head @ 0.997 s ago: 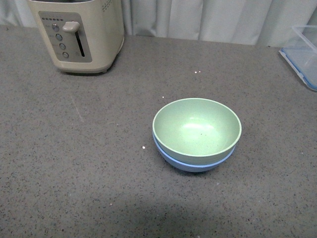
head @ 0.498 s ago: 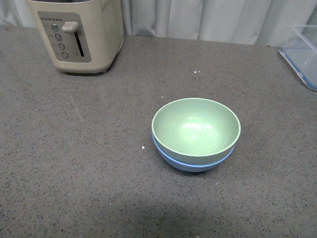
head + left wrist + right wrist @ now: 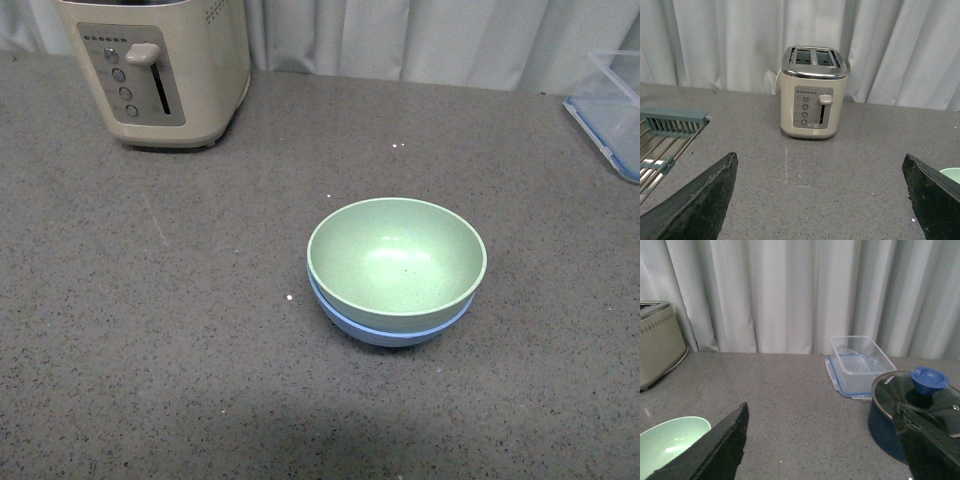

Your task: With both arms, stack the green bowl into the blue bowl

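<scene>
The green bowl [image 3: 396, 257] sits nested inside the blue bowl [image 3: 390, 330] on the grey counter, right of centre in the front view; only the blue bowl's rim and lower wall show beneath it. No arm shows in the front view. My left gripper [image 3: 820, 200] is open and empty above bare counter, with a sliver of the green bowl [image 3: 952, 174] by one finger. My right gripper [image 3: 822, 440] is open and empty; the green bowl [image 3: 670, 442] lies beside one finger.
A cream toaster [image 3: 160, 70] stands at the back left. A clear blue-rimmed container [image 3: 612, 110] sits at the back right. A dark blue pot with a glass lid [image 3: 915, 410] and a dish rack [image 3: 665, 140] show in the wrist views. Curtains hang behind.
</scene>
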`<action>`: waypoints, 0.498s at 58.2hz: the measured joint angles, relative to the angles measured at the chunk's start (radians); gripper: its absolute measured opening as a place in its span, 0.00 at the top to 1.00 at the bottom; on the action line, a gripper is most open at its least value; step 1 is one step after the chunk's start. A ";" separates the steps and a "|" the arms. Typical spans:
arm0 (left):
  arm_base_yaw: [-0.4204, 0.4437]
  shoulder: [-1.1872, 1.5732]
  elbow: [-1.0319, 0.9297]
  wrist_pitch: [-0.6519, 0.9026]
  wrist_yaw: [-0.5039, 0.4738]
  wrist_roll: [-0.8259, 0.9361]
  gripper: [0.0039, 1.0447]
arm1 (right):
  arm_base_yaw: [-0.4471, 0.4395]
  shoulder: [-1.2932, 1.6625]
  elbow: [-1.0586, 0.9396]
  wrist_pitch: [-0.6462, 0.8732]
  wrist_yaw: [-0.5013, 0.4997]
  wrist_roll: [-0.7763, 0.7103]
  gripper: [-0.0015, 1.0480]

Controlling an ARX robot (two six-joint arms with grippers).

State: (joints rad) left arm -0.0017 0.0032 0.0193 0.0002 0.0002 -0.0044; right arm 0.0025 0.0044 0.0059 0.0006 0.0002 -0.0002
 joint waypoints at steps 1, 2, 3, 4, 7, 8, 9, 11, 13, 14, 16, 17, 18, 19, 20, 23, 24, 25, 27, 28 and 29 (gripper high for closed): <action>0.000 0.000 0.000 0.000 0.000 0.000 0.06 | 0.000 0.000 0.000 0.000 0.000 0.000 0.15; 0.000 0.000 0.000 0.000 0.000 0.000 0.06 | 0.000 0.000 0.000 0.000 0.000 0.000 0.13; 0.000 0.000 0.000 0.000 0.000 0.000 0.06 | 0.000 0.000 0.000 0.000 0.000 0.000 0.10; 0.000 0.000 0.000 0.000 0.000 0.000 0.06 | 0.000 0.000 0.000 0.000 0.000 0.000 0.08; 0.000 0.000 0.000 0.000 0.000 0.000 0.06 | 0.000 0.000 0.000 0.000 0.000 0.001 0.08; 0.000 0.000 0.000 0.000 0.000 0.000 0.06 | 0.000 0.000 0.000 0.000 0.000 0.001 0.09; 0.000 0.000 0.000 0.000 0.000 0.000 0.06 | 0.000 0.000 0.000 0.000 0.000 0.000 0.09; 0.000 0.000 0.000 0.000 0.000 0.000 0.06 | 0.000 0.000 0.000 0.000 0.000 0.000 0.09; 0.000 0.000 0.000 0.000 0.000 0.000 0.06 | 0.000 0.000 0.000 0.000 0.000 0.000 0.09; 0.000 0.000 0.000 0.000 0.000 0.000 0.06 | 0.000 0.000 0.000 0.000 0.000 0.000 0.09; 0.000 0.000 0.000 0.000 0.000 0.000 0.06 | 0.000 0.000 0.000 0.000 0.000 0.000 0.09; 0.000 0.000 0.000 0.000 0.000 0.000 0.06 | 0.000 0.000 0.000 0.000 0.000 0.000 0.09; 0.000 0.000 0.000 0.000 0.000 0.000 0.06 | 0.000 0.000 0.000 0.000 0.000 0.000 0.09; 0.000 0.000 0.000 0.000 0.000 0.000 0.06 | 0.000 0.000 0.000 0.000 0.000 0.000 0.09; 0.000 0.000 0.000 0.000 0.000 0.000 0.06 | 0.000 0.000 0.000 0.000 0.000 0.000 0.09; 0.000 0.000 0.000 0.000 0.000 0.000 0.06 | 0.000 0.000 0.000 0.000 0.000 0.000 0.09; 0.000 0.000 0.000 0.000 0.000 0.000 0.06 | 0.000 0.000 0.000 0.000 0.000 0.000 0.09; 0.000 0.000 0.000 0.000 0.000 0.000 0.06 | 0.000 0.000 0.000 0.000 0.000 0.000 0.09; 0.000 0.000 0.000 0.000 0.000 0.000 0.06 | 0.000 0.000 0.000 0.000 0.000 0.000 0.09; 0.000 0.000 0.000 0.000 0.000 0.000 0.06 | 0.000 0.000 0.000 0.000 0.000 0.000 0.09; 0.000 0.000 0.000 0.000 0.000 0.000 0.06 | 0.000 0.000 0.000 0.000 0.000 0.000 0.09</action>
State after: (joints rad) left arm -0.0017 0.0032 0.0193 0.0002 0.0002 -0.0044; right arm 0.0025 0.0044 0.0059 0.0006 0.0002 0.0002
